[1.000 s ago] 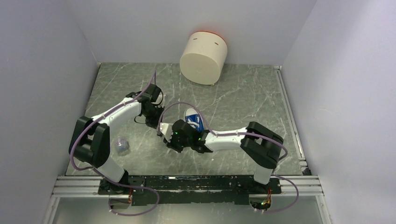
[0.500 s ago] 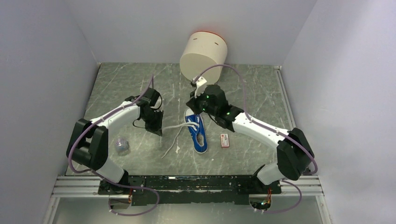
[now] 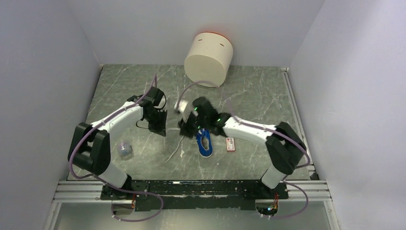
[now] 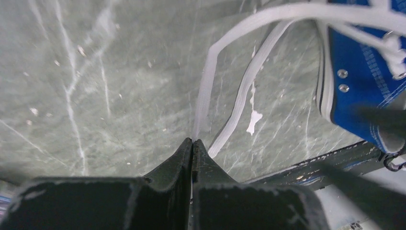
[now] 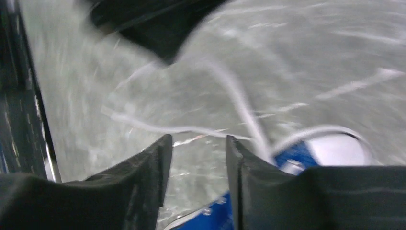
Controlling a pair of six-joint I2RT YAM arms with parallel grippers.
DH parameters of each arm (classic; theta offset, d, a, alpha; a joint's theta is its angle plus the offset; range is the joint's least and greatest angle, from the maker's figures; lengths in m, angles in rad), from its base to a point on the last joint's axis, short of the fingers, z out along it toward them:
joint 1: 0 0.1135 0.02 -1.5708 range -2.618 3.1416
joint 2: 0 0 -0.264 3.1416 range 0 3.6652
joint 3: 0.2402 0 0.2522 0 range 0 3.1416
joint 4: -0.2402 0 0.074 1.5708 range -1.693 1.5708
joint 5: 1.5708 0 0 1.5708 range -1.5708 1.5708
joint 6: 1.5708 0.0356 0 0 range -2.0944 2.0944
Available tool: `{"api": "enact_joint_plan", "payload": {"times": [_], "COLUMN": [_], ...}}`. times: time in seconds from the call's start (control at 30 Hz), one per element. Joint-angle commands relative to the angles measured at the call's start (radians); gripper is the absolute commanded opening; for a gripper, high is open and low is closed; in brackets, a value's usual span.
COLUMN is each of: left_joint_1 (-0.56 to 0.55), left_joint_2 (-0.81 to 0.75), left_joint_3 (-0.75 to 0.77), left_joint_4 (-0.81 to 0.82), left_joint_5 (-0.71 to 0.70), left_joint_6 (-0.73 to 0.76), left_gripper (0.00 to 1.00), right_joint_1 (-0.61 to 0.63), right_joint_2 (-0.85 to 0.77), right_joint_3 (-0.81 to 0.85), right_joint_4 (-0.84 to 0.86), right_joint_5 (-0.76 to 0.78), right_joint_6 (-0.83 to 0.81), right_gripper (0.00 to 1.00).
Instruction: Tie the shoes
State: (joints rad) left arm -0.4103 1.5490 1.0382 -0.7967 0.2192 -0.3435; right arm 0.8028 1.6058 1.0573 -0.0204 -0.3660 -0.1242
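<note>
The small blue shoe (image 3: 206,143) with a white sole lies near the table's middle, partly covered by my right arm. In the left wrist view its blue side with eyelets (image 4: 359,86) fills the right edge. My left gripper (image 3: 161,130) (image 4: 192,140) is shut low over the table left of the shoe, and a white lace (image 4: 210,67) runs straight into its tips. A second lace (image 4: 244,91) lies beside it on the table. My right gripper (image 3: 183,130) (image 5: 197,139) hangs open just left of the shoe (image 5: 292,155), with nothing between its fingers; that view is blurred.
A cream cylinder (image 3: 208,59) stands tilted at the back wall. A red-and-white flat packet (image 3: 230,144) lies right of the shoe. A small crumpled clear object (image 3: 124,149) sits near the left arm's base. A loose lace end (image 3: 174,152) trails toward the front.
My right arm has swung back from near the cylinder to the shoe's left side, and its jaws have opened. The left gripper has hardly moved and stays shut.
</note>
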Motion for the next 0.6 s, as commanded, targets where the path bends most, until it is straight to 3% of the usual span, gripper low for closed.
{"api": "enact_joint_plan", "payload": {"times": [0.0, 0.1, 0.33, 0.57], "left_joint_1": [-0.001, 0.001, 0.027, 0.064], "left_joint_2": [0.053, 0.085, 0.111, 0.153], "left_joint_3": [0.124, 0.151, 0.103, 0.102], "left_joint_4": [-0.054, -0.076, -0.027, 0.0], "left_joint_5": [-0.08, -0.113, -0.096, -0.038], "left_joint_6": [0.057, 0.074, 0.116, 0.142], "left_gripper": [0.05, 0.05, 0.05, 0.05], "right_joint_1": [0.159, 0.185, 0.212, 0.22], "right_joint_2": [0.056, 0.106, 0.288, 0.363], "right_joint_3": [-0.04, -0.015, 0.127, 0.185], "right_joint_4": [-0.1, -0.076, -0.215, -0.276], "right_joint_5": [-0.062, -0.066, -0.102, -0.156], "right_joint_6": [-0.372, -0.472, -0.646, -0.679], "right_gripper": [0.57, 0.63, 0.67, 0.66]}}
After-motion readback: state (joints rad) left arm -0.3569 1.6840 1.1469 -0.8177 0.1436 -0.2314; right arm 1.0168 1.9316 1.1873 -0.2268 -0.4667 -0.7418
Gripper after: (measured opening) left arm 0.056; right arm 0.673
